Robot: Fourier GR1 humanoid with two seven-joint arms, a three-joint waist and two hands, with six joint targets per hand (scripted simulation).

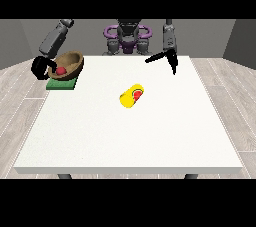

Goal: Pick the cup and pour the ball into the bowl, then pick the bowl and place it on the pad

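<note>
A yellow cup (132, 95) lay on its side nearest the camera, mid-table, well apart from both hands.

The white table (150, 141) stood on a pale plank floor with grey walls behind. The hand at the view's left (41, 67) curled round the near rim of a wooden bowl (70, 64), which was held tilted above the green pad (61, 84) just beside that hand and held a red ball (61, 70). The hand at the view's right (167, 58) hung released above the table's far edge, fingers and thumb spread, holding nothing.
</note>
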